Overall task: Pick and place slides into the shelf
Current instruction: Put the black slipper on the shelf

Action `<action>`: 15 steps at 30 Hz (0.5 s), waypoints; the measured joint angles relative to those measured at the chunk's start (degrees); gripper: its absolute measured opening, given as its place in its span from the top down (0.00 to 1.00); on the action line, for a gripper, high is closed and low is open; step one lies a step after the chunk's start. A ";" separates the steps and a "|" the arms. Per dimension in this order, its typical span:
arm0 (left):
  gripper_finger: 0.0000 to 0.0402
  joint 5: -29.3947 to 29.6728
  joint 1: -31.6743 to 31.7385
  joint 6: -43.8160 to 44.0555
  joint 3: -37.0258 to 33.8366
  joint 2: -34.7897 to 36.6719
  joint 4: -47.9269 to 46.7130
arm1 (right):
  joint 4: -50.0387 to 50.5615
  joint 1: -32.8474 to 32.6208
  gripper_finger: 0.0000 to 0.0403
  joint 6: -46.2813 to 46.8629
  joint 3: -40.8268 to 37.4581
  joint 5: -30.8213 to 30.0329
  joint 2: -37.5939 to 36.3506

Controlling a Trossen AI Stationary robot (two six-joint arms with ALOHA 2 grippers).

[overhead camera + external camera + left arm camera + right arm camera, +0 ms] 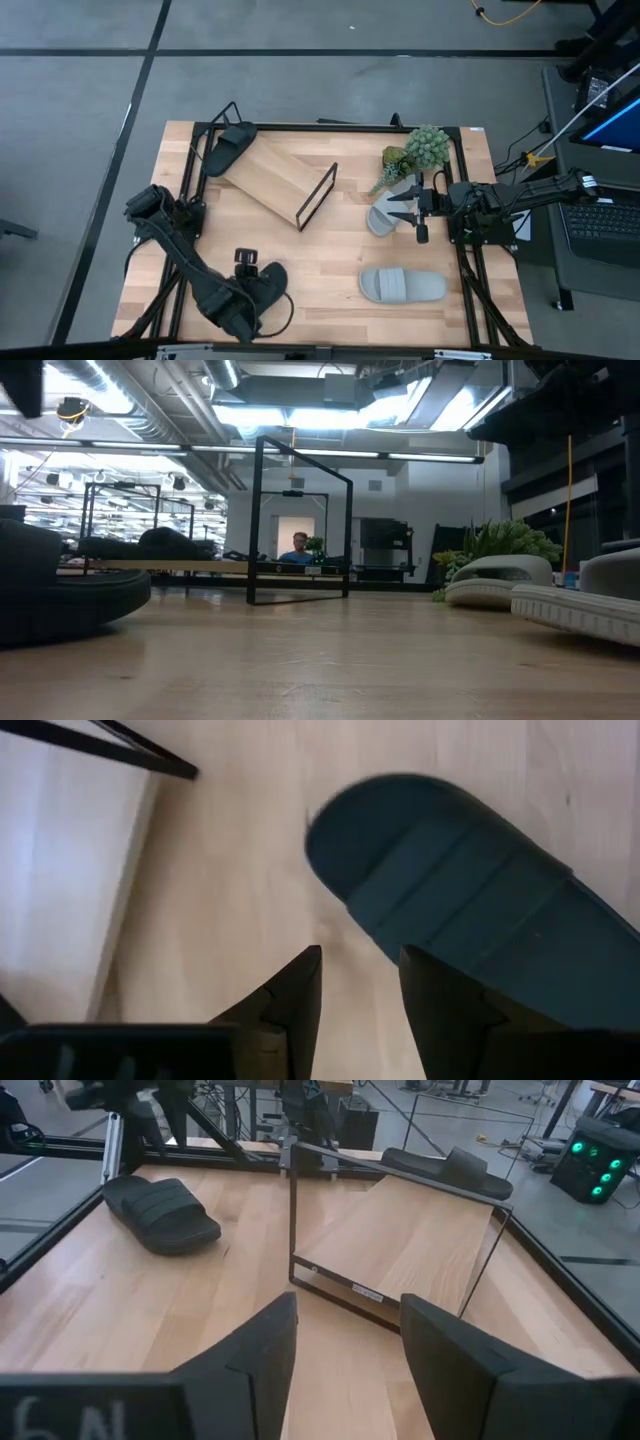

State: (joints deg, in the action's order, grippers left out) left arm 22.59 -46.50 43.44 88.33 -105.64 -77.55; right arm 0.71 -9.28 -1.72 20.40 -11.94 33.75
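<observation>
Closest to my low camera sits a black slide [60, 595] on the left, with a grey slide [580, 600] at the right edge. From above, my left gripper [262, 285] hangs over that black slide [268, 280] near the table's front edge, fingers [290, 1010] parted and gripping nothing, the slide [470, 910] just ahead of them. My right gripper [405, 207] hovers released above a second grey slide [381, 219] beside the plant [415, 152]. I see the shelf [275, 178] lying angled at the back, with another black slide [228, 147] resting at its far end. The first grey slide [402, 286] lies flat at front right.
</observation>
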 joint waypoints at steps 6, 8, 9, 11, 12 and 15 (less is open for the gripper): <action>0.68 -3.22 -2.89 1.45 0.00 -2.15 1.70 | 0.00 -0.01 0.55 1.41 0.00 0.02 -0.01; 0.68 -3.23 -3.68 1.40 0.00 -2.50 2.89 | 0.00 -0.02 0.55 2.09 0.00 0.03 -0.02; 0.68 -3.23 -4.00 1.08 0.00 -2.67 3.28 | 0.02 -0.02 0.55 2.80 0.00 0.02 0.00; 0.68 -3.25 -4.46 0.36 0.00 -2.96 3.86 | 0.00 -0.02 0.55 3.53 0.00 0.03 -0.01; 0.68 -3.22 -4.62 -0.18 0.00 -3.19 3.91 | 0.00 -0.02 0.55 4.23 0.00 0.02 -0.02; 0.68 -2.18 -4.68 -1.32 0.00 -4.54 3.85 | 0.00 -0.02 0.55 4.65 0.00 0.04 0.00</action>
State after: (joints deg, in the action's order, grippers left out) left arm 20.41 -51.18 42.12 88.33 -110.17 -73.70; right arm 0.71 -9.29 2.93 20.40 -11.90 33.75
